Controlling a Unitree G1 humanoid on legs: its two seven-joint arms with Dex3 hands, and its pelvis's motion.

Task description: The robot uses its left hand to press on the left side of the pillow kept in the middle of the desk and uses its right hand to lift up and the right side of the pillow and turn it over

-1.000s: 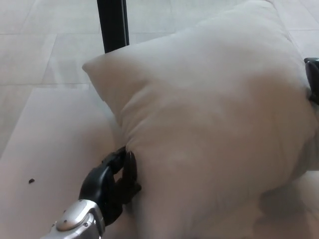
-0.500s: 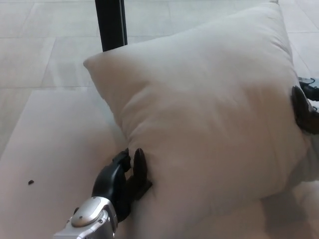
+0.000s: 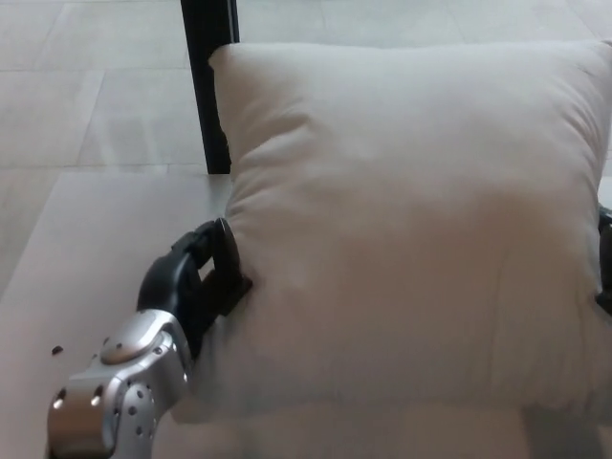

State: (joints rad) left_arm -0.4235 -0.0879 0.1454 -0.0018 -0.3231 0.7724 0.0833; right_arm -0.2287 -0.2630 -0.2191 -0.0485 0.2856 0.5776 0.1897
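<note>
A large white pillow point(image 3: 411, 239) fills the middle and right of the head view and lies square on the pale desk point(image 3: 86, 258). My left hand point(image 3: 196, 277), black with a silver wrist, comes in from the lower left and presses against the pillow's left edge, about halfway down. Only a thin dark sliver of my right hand point(image 3: 605, 273) shows at the picture's right border, against the pillow's right edge. The picture's edge cuts off the rest of that hand.
A black upright post point(image 3: 206, 67) stands behind the pillow's far left corner. Beyond the desk is a pale tiled floor point(image 3: 86, 76). A small dark speck point(image 3: 57, 350) lies on the desk at the left.
The pillow has come down from a raised tilt and now lies flatter and squarer. My left hand has shifted up and left along its edge. The right hand has dropped lower at the border.
</note>
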